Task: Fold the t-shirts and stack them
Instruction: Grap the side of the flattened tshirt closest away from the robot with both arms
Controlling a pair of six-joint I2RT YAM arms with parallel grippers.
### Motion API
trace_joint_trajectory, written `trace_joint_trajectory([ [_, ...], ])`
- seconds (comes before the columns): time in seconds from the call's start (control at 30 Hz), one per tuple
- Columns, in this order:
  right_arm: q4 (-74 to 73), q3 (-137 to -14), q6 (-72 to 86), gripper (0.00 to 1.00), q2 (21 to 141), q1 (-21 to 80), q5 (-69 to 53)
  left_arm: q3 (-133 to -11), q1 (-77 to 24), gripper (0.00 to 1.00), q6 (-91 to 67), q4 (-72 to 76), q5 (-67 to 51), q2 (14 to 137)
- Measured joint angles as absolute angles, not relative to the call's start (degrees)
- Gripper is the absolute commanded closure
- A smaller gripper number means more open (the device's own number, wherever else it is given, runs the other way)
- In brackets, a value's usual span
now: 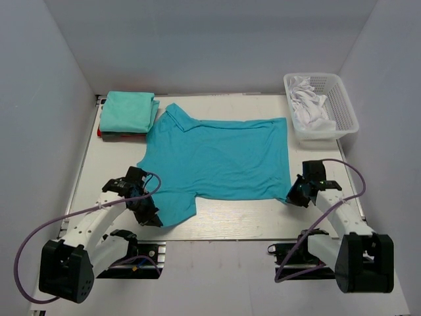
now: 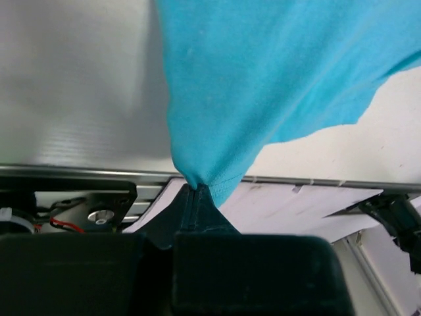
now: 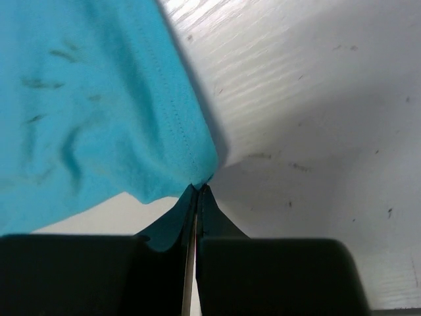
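Bright turquoise cloth t-shirt (image 1: 223, 158) lies spread flat across the middle of my white table (image 1: 230, 224), collar toward the far left and hem toward the right. My left gripper (image 2: 194, 192) is pressed together on the tip of the near sleeve, close to the table's near edge. My right gripper (image 3: 199, 189) pinches the hem's near corner, fingers tight on the fabric. At the far left corner a paler mint-teal folded tee (image 1: 128, 110) sits on top of a small pile (image 1: 104, 133) with a red edge showing, just beside the turquoise collar. A white plastic lattice basket (image 1: 345, 112) holding crumpled white cloth (image 1: 308, 108) stands at the far right. Plain pale grey walls (image 1: 197, 39) close in the table on three sides.
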State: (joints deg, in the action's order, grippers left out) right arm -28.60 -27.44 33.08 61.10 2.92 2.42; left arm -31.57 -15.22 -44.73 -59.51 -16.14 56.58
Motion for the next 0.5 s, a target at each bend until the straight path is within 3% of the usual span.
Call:
trace_joint_trajectory([
  [0.2, -32.34, -27.99, 31.44, 1.0, 58.28, 3.07, -1.34, -33.69, -15.22, 1.0, -43.51, -59.29, -17.85, 56.82],
  [0.5, -33.47, -41.47, 28.14, 1.0, 65.04, 3.07, -2.11, -50.83, -15.11, 1.0, -40.77, -47.86, -21.69, 69.56],
])
